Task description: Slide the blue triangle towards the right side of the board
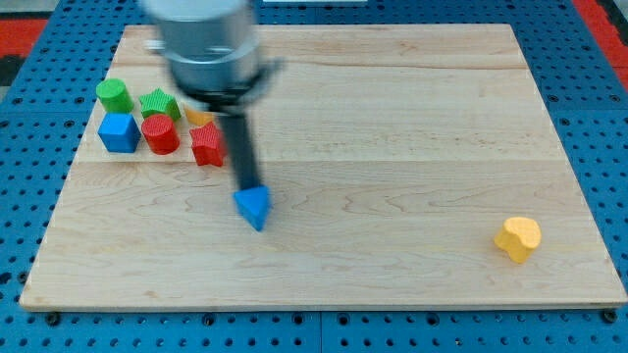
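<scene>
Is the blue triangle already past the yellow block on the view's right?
No, the blue triangle sits left of centre, with my tip at its upper edge, far from the yellow block.

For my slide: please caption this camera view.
Rod tip touches small blue triangle block from above; yellow block lies far right.

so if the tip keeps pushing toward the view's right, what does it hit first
My tip sits at the top-left edge of the blue triangle, so that block comes first. Beyond it the board looks free rightward; the yellow block lies lower, probably off that line, though depth is hard to judge.
</scene>
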Controlling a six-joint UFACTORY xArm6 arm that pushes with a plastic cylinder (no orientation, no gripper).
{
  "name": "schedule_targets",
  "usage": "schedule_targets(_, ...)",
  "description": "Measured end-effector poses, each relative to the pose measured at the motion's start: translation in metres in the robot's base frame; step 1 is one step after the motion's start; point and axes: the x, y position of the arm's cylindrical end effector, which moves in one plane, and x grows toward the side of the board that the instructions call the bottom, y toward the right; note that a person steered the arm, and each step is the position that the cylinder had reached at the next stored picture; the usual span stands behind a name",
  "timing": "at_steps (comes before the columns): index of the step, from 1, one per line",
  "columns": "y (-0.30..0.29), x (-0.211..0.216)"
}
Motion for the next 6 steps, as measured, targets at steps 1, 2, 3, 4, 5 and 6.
schedule_targets(1,0.050,0.011)
schedule_targets(2,-0.026,-0.022)
schedule_targets(3,-0.088,0.004)
schedule_targets(4,-0.065,0.031)
schedule_targets(5,0.022,0.031)
schedule_targets(6,0.101,0.032)
